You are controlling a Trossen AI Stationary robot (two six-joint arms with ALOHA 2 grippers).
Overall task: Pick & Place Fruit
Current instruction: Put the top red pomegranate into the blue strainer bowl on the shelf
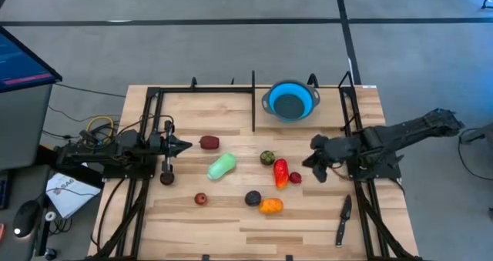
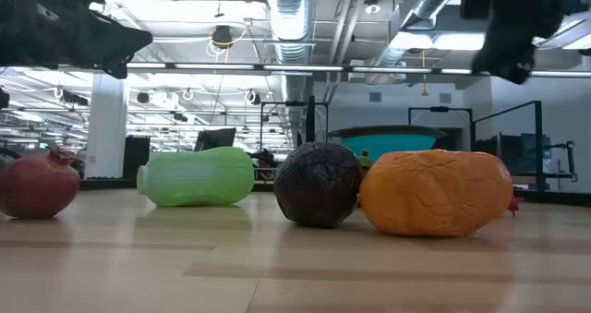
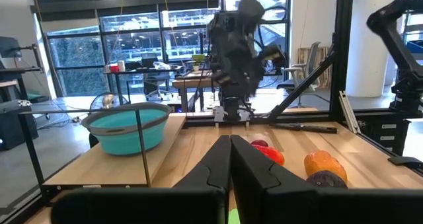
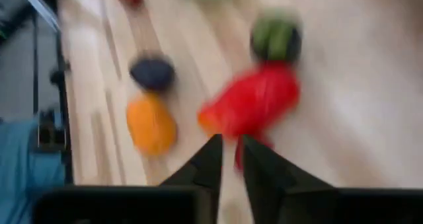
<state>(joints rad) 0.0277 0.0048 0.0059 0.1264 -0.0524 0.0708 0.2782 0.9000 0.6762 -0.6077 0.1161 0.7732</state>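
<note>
Two grippers hold nothing: left gripper (image 1: 185,145) shut; right gripper (image 1: 314,167) fingers (image 4: 210,159) slightly apart, approaching the red pepper (image 1: 280,172); next, opening wider.

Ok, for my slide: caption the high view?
Right hand nears the red pepper; blue bowl waits behind scattered fruit.

- no text, label, brand, number or sign can be read in any view.
- the white sheet (image 1: 68,193) lying off the table's left side in the high view carries dark print, too small to make out.
- the monitor (image 1: 23,59) at the far left shows only blurred coloured bands.
</note>
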